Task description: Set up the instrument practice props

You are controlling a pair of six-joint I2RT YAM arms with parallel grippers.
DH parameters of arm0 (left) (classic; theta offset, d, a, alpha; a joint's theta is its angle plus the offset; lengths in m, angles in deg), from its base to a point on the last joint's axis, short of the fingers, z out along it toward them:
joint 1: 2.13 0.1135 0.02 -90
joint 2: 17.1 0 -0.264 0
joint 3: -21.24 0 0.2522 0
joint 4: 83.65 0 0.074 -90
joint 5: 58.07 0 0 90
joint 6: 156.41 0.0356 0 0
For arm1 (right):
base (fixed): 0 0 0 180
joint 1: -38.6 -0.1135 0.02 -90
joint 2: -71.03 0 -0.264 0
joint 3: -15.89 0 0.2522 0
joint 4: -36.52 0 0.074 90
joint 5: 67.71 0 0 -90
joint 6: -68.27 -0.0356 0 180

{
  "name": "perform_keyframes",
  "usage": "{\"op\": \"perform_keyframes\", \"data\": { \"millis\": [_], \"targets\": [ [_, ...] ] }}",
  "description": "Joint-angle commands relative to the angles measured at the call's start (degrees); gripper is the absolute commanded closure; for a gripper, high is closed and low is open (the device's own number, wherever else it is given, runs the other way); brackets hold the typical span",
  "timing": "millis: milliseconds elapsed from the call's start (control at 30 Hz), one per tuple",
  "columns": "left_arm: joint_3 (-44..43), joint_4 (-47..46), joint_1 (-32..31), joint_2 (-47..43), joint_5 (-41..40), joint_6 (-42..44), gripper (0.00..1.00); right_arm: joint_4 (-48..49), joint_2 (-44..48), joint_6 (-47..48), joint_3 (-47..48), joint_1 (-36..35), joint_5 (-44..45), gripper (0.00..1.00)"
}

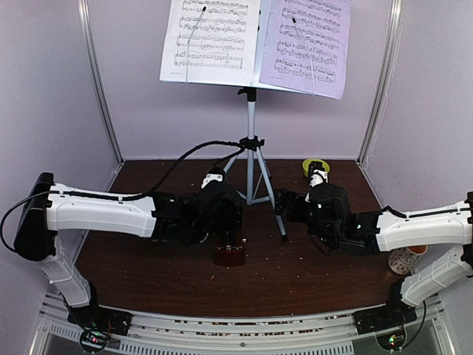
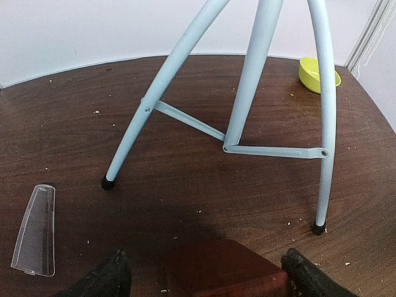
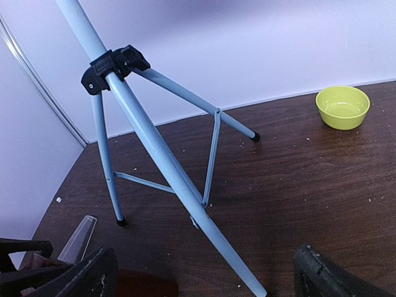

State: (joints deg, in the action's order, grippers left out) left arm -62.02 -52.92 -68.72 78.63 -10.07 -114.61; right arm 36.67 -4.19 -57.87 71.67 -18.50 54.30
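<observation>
On the brown table (image 1: 310,277), left tool (image 2: 207,275) straddles metronome (image 1: 229,256).

The desk (image 2: 74,124) is dark, matt wood-grain. The tripod (image 2: 250,80) has smooth pale metal tubes and black plastic joints. The sheets (image 1: 211,37) are paper, the cover (image 2: 36,232) clear plastic, the bowl (image 3: 342,106) glossy, the metronome (image 2: 223,269) smooth dark red.

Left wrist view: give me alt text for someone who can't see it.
The open left hand straddles a dark-red metronome at the bottom edge. Beyond it, the pale legs of a tripod stand on the dark wooden table; a clear cover lies flat at left, a yellow-green bowl far right.
</observation>
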Motion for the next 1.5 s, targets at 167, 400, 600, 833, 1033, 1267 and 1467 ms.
{"op": "perform_keyframes", "data": {
  "millis": [167,400,600,833,1033,1267,1467],
  "targets": [
    [-2.7,4.1,-0.1,1.7,-3.7,-3.0,0.26,2.3,-0.1,0.4,-0.4,0.6,-3.4,0.0],
    [-0.2,0.7,1.3,1.1,-0.4,-2.0,0.21,3.6,-1.1,0.5,-0.5,1.0,-6.4,0.0],
    [-1.8,2.1,1.4,3.6,1.9,-2.5,0.08,4.1,-1.4,0.7,-0.4,1.4,-7.6,0.0],
    [0.5,-2.1,1.4,1.9,3.0,2.1,0.33,5.8,-1.9,1.6,-1.3,1.5,-8.8,0.0],
    [4.0,-7.0,1.2,-4.1,2.5,11.9,0.55,16.0,-2.2,6.0,-7.1,1.5,-13.4,0.0],
    [3.8,-8.8,1.3,-10.3,6.5,24.9,0.68,26.3,-1.2,18.6,-12.9,1.4,-19.5,0.04],
    [5.0,-10.6,1.3,-17.8,14.5,42.2,0.72,30.7,-0.8,32.2,-14.8,-0.6,-17.0,0.13]
  ]
}}
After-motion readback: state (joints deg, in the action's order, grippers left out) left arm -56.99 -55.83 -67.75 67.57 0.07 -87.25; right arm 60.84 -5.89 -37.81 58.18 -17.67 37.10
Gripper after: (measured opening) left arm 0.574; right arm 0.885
